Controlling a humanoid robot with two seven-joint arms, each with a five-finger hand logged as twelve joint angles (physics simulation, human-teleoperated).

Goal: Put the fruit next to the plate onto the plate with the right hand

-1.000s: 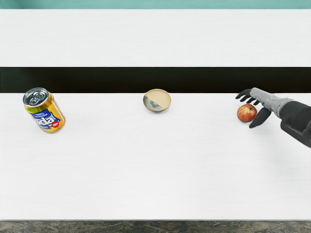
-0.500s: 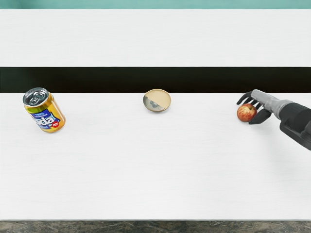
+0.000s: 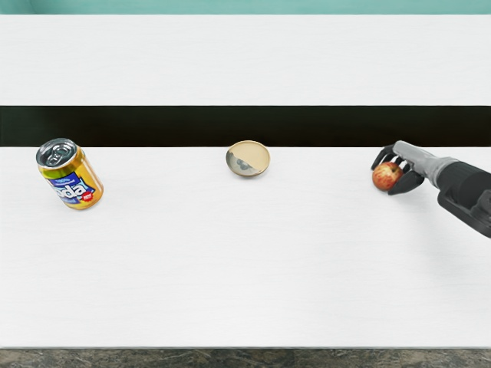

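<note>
Dark fingers (image 3: 381,158) are curled over the far side of the small red-and-yellow apple (image 3: 385,177), thumb tucked in at its near side. The right hand (image 3: 396,170) is clasped around the fruit, gripping it from the right! Whether the apple rests on the surface or is just clear of it, I cannot tell. Moving outward, the grey forearm (image 3: 460,184) runs off past the right edge of the white tabletop (image 3: 245,261), and the apple sits close to the far edge, toward the far right corner. The target, a small round tan plate (image 3: 258,152), lies empty at the middle of that same far edge, well apart from the fruit, so the whole carry is yet to come. Now the dangers: this looks like a hold on a round, smooth thing, and a shallow grip could let it squirt free and roll. The black gap (image 3: 192,126) lies right behind the far edge, and a roll that way loses the apple. The plate is small and shallow, too. Let go off-centre and the fruit may roll over the rim or nudge the plate back. Room to move looks good, with bare surface between apple and plate and a broad open stretch on the near side. The yellow soda can (image 3: 69,175) stands by the left edge, well beyond the plate. No left hand shows.
</note>
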